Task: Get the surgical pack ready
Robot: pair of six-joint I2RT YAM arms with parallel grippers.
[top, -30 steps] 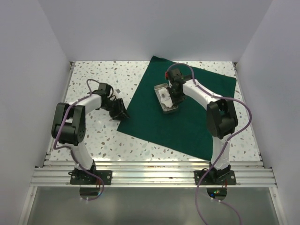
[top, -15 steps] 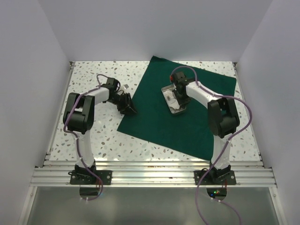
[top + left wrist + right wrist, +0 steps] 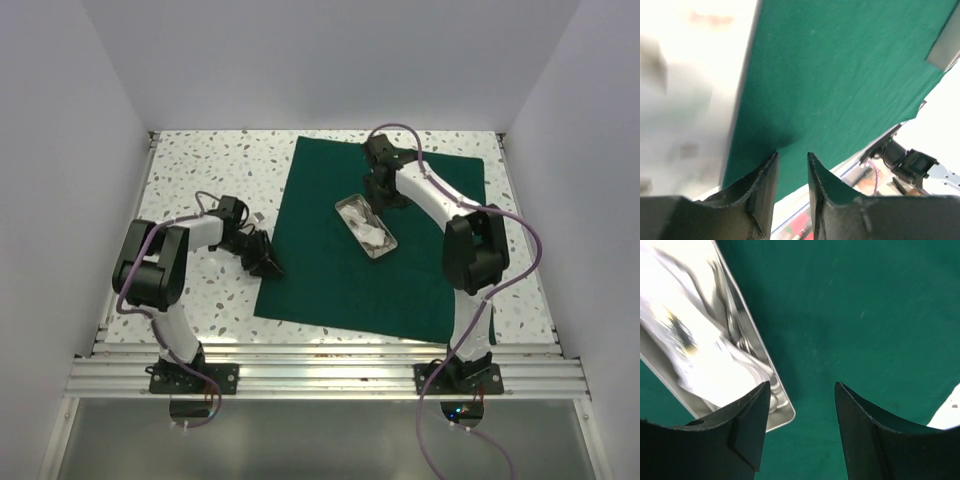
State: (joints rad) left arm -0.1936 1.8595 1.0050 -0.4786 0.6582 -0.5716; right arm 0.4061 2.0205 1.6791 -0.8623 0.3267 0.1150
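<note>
Left pincer (image 3: 791,157) is part open by the green cloth (image 3: 330,270) at its 9 o'clock edge. Right pincer (image 3: 802,385) is spread wide and empty, at 12 o'clock of the tray (image 3: 366,226), which sits mid-cloth. The cloth looks soft, light and floppy, so a corner or edge is probably the best place to grab it.

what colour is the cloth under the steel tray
Plain dark green; the cloth shows best in the top external view.
</note>
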